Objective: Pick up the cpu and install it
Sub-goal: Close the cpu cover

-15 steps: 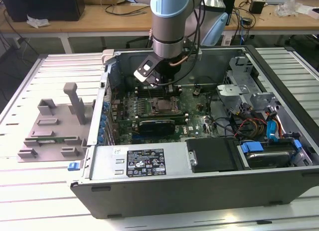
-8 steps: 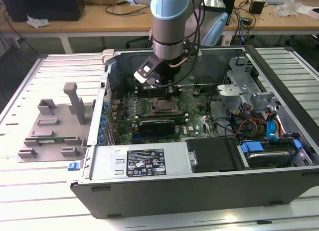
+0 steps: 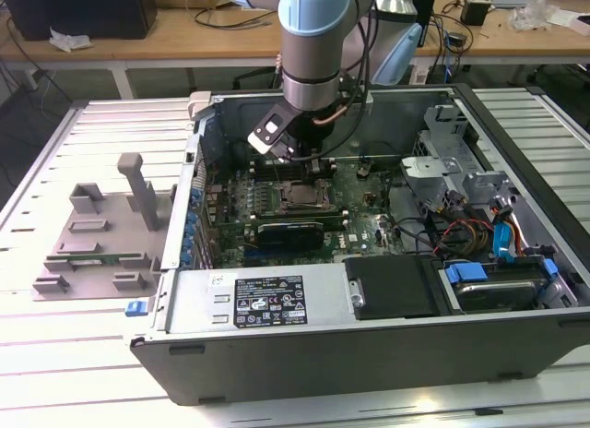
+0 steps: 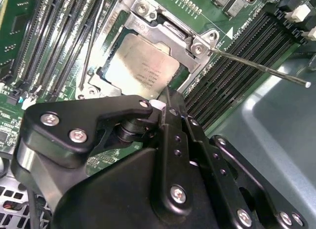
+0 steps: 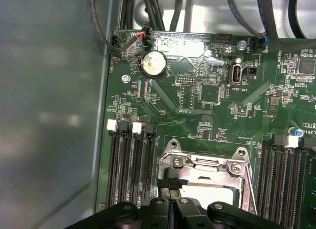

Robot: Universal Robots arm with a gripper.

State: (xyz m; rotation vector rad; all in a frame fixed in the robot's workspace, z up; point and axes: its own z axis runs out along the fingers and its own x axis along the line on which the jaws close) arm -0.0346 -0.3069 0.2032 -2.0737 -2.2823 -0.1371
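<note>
Cpu (image 4: 142,66) flat in socket frame (image 4: 198,47), silver top up — gripper (image 4: 168,104) pinched narrow, tip at its edge

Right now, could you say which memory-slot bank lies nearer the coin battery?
In the first wrist view, the bank beside the case wall; the other bank lies beyond the socket frame.

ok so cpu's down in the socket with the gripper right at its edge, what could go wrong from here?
1. The gripper is right at the edge of the cpu. A sideways nudge could skew the chip in the socket frame and perhaps damage the contacts beneath.
2. The thin metal lever juts out over the memory slots. The gripper could snag it if it moves that way.
</note>
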